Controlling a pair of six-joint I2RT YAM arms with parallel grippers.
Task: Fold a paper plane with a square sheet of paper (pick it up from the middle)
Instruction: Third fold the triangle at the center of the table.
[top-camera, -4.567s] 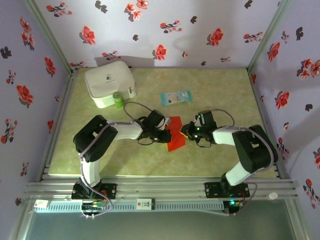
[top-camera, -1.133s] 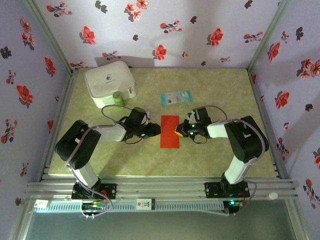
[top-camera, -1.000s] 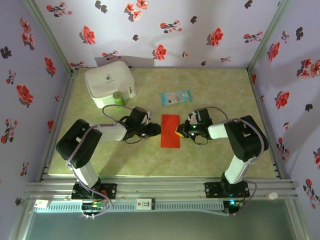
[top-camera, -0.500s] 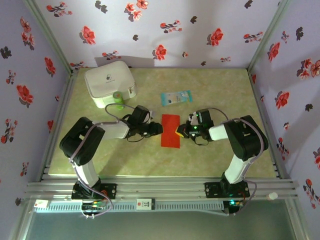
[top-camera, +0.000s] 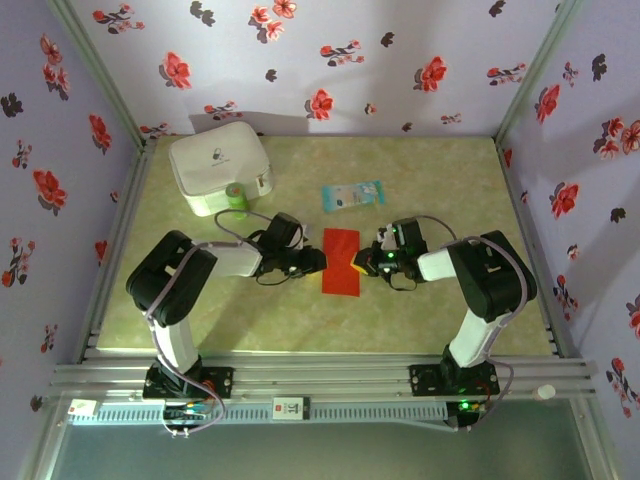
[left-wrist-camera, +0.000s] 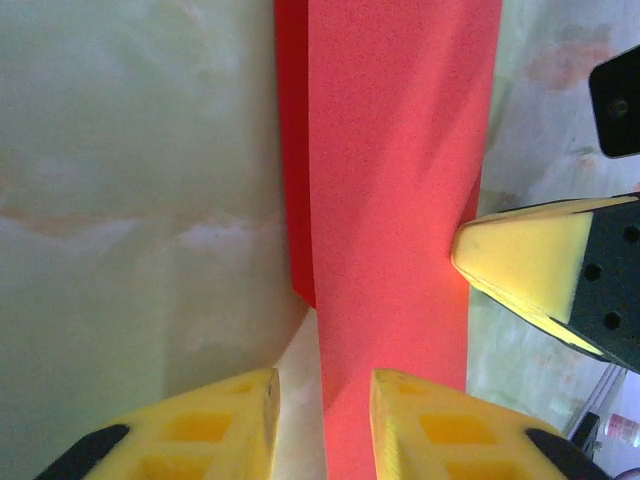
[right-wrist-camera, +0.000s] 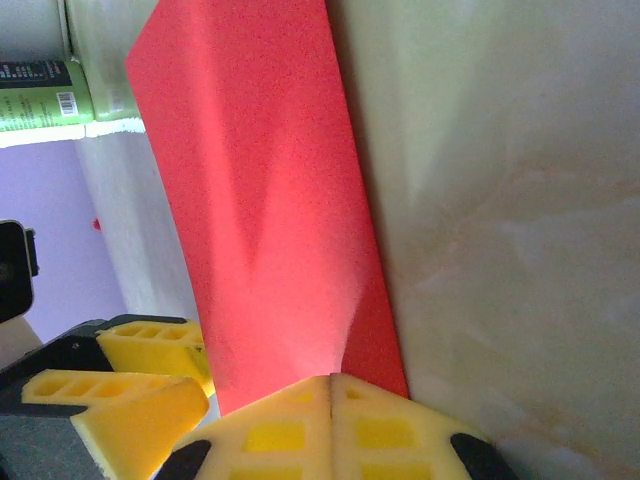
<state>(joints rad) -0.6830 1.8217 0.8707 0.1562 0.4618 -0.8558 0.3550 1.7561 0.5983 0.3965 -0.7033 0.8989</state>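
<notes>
Square sheet of paper (top-camera: 340, 262), folded to a red strip, lies flat on the table (top-camera: 440, 180) between the two arms, its long axis running away from the bases. Left gripper (left-wrist-camera: 322, 410) is at the strip's left long edge, jaws narrowly apart astride that edge, nothing clamped. Right gripper (right-wrist-camera: 330, 395) is closed, tip on the right edge, probably pressing rather than pinching. Both are equally near. Farther back: pale blue packet (top-camera: 352, 195), white case (top-camera: 218, 165).
</notes>
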